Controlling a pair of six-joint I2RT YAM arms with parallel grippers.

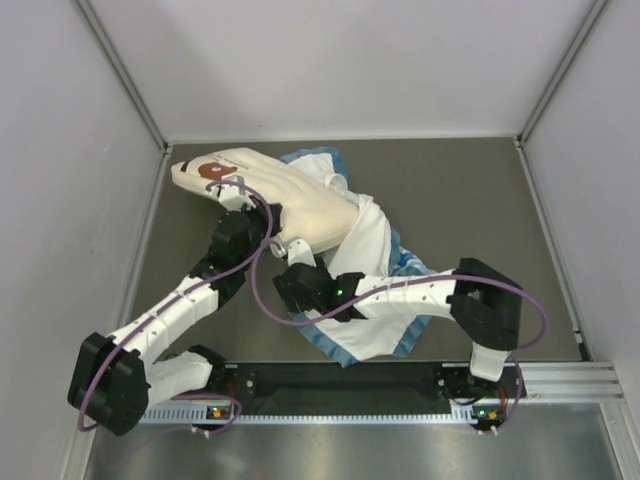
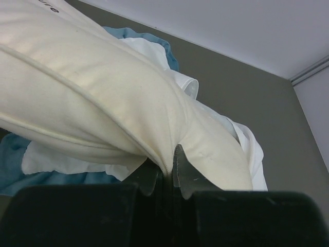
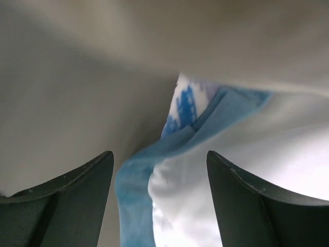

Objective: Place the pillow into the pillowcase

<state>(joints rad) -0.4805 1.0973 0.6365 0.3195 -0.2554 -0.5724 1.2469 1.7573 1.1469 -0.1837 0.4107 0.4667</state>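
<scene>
Two robot arms are reaching across a grey bench (image 1: 470, 200) toward a heap of bedding near its middle. The pillow (image 1: 270, 195), plump and cream-white, is lying slantwise with its brown logo end pointing to the far left corner. Its near end is resting on the pillowcase (image 1: 372, 240), which is sprawling beneath it, mostly white inside showing, blue ruffle curling at the edges. From above I cannot tell whether that near end is sitting inside the opening or only on top of it.

The left pincer (image 2: 172, 162) is pinching a fold of the pillow's cover, its jaws closed tight on the cloth. The right pincer (image 3: 159, 159) is standing wide, with a blue hem of the pillowcase lying between its parted jaws, ungripped.

Trouble looks likely in two ways. The left grip is taking only a thin pucker of cloth, so a push could be pulling it free or merely bunching the pillow. With the hem unclamped, the case may be sliding along with the pillow, its opening folding shut instead of gaping.
</scene>
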